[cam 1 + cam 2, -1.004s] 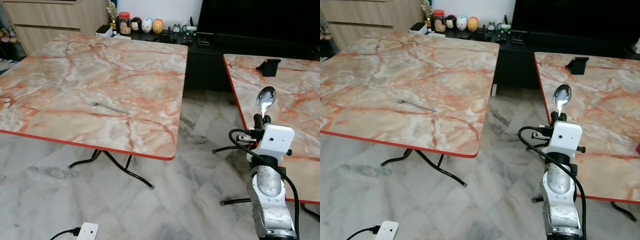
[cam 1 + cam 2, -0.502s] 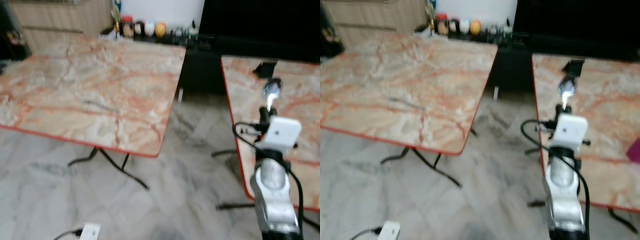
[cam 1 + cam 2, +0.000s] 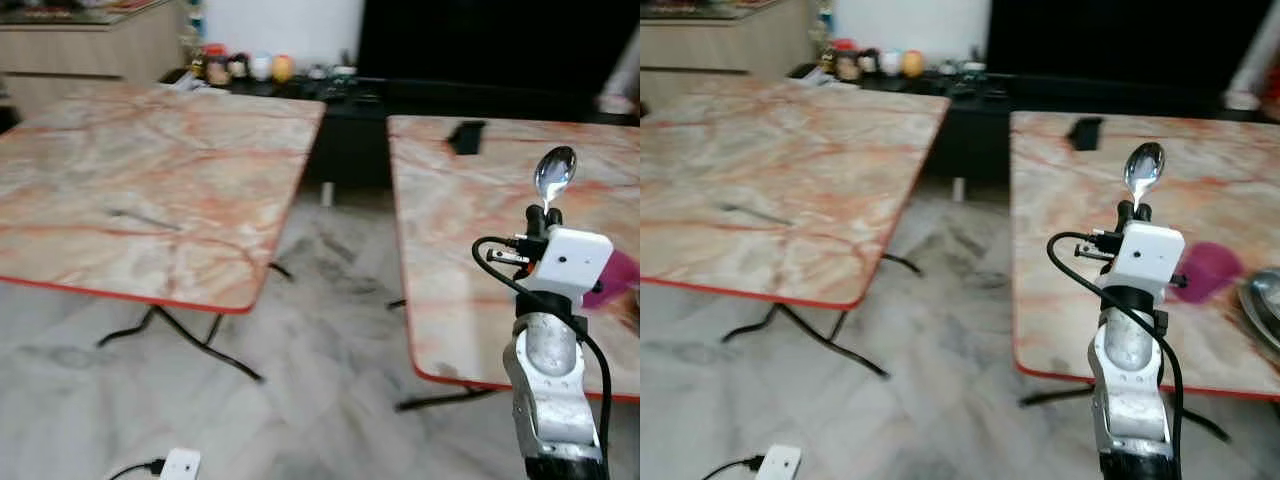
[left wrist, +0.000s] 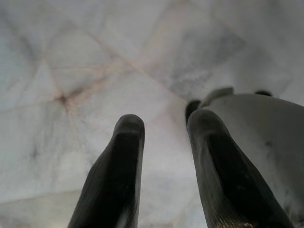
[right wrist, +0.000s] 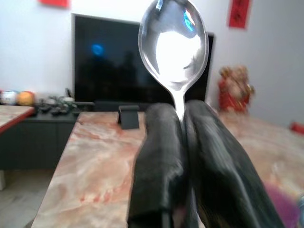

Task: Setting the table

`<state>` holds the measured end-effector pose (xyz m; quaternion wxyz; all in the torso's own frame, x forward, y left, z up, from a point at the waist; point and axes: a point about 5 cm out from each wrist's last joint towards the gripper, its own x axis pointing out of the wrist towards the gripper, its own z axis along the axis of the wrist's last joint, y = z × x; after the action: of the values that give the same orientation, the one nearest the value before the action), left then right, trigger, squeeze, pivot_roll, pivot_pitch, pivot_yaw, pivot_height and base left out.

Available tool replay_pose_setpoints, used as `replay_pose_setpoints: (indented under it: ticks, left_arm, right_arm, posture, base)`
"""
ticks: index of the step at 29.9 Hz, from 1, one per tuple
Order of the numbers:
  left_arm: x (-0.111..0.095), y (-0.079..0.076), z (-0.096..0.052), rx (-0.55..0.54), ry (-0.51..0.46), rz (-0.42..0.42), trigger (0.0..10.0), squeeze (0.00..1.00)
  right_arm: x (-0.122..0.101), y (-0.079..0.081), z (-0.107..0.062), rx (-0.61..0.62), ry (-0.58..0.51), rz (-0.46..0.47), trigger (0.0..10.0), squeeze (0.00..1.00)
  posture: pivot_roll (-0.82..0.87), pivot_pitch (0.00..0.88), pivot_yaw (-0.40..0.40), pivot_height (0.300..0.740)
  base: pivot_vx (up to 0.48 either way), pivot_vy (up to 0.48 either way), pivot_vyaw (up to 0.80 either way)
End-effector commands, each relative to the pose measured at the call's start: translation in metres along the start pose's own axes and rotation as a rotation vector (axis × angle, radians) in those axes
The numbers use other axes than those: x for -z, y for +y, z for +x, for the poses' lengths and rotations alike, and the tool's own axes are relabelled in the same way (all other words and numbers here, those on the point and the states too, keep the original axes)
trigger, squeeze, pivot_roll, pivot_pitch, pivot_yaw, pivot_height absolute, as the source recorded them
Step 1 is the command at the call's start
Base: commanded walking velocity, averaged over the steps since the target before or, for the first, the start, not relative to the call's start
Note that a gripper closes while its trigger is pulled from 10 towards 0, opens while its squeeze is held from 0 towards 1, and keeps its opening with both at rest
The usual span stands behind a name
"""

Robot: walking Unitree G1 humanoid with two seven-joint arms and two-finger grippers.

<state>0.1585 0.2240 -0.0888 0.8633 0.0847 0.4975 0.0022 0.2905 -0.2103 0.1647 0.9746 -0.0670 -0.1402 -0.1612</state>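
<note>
View has swung right: right end effector clenched on shiny silver metal spoon, now facing the right-hand marble-patterned red-edged surface.

Both tables, the left table and the right table, have tops of beige marble pattern with orange-red veining and a red edge band. Floor: grey-white marble tile. Spoon: polished silver. Right gripper: black fingers on a silver arm with a white wrist housing. A magenta object lies near the right table's front edge. Fork: dark grey.
</note>
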Motion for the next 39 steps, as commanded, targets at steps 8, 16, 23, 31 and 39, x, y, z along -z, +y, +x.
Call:
replay_pose_setpoints:
  ticks: [8,16,23,31,39]
  left_arm:
    - [0.0020,-0.0004,-0.0002,0.001,0.009,-0.002,10.0,0.00]
    - [0.0037,0.0010,-0.0006,-0.001,0.012,-0.002,10.0,0.00]
    - [0.0049,0.0007,-0.0008,-0.001,0.013,-0.003,10.0,0.00]
    - [0.0073,-0.0008,-0.0011,0.000,0.017,-0.004,10.0,0.00]
    - [0.0071,-0.0040,-0.0008,0.005,0.017,-0.005,10.0,0.00]
  right_arm:
    - [-0.0063,0.0010,0.0034,-0.008,-0.024,0.005,10.0,0.00]
    - [-0.0040,0.0046,0.0021,-0.024,-0.006,0.016,10.0,0.00]
    - [-0.0044,0.0038,0.0024,-0.027,-0.005,-0.004,10.0,0.00]
    - [-0.0035,0.0032,0.0033,-0.026,0.005,-0.001,10.0,0.00]
    - [-0.0014,0.0014,0.0028,-0.025,0.023,0.003,10.0,0.00]
  posture:
    - [0.07,0.000,-0.044,0.707]
    - [0.07,0.000,-0.043,0.707]
    - [0.06,0.000,-0.043,0.707]
    - [0.06,0.000,-0.041,0.707]
    - [0.05,0.000,-0.043,0.707]
  base:
    - [0.000,-0.251,0.00]
    - [0.000,-0.252,0.00]
    - [0.000,-0.254,0.00]
    - [0.000,-0.258,0.00]
    - [0.000,-0.260,0.00]
